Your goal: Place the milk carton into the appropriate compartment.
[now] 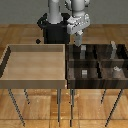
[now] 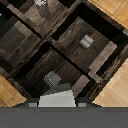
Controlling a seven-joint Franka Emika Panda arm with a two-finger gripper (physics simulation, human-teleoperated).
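The arm [image 1: 64, 10] reached down over a dark wooden bin [image 1: 96, 62] split into four compartments, which stood on thin legs on the exterior view's right. A plain light wooden tray [image 1: 35, 80] sat against it on the exterior view's left.

The end effector [image 1: 79, 40] hung over the rear compartment nearest the tray, just above centre in the exterior frame. Its fingers showed only as one narrow light-grey shape there, and in the wrist view its grey body [image 2: 56, 98] was visible. It was closed on the milk carton.

The milk carton [image 1: 82, 50] was held in the end effector, above that same rear compartment. In the wrist view the carton [image 2: 52, 78] appeared right next to the grey body, pale top facing the camera.

A small grey cube [image 1: 85, 73] lay in the front compartment beside the tray, and it also showed in the wrist view [image 2: 86, 41]. A taller grey item [image 1: 114, 48] stood in the rear compartment at the exterior view's right. A whitish item [image 1: 116, 70] sat in the front compartment on that side, too small to identify.
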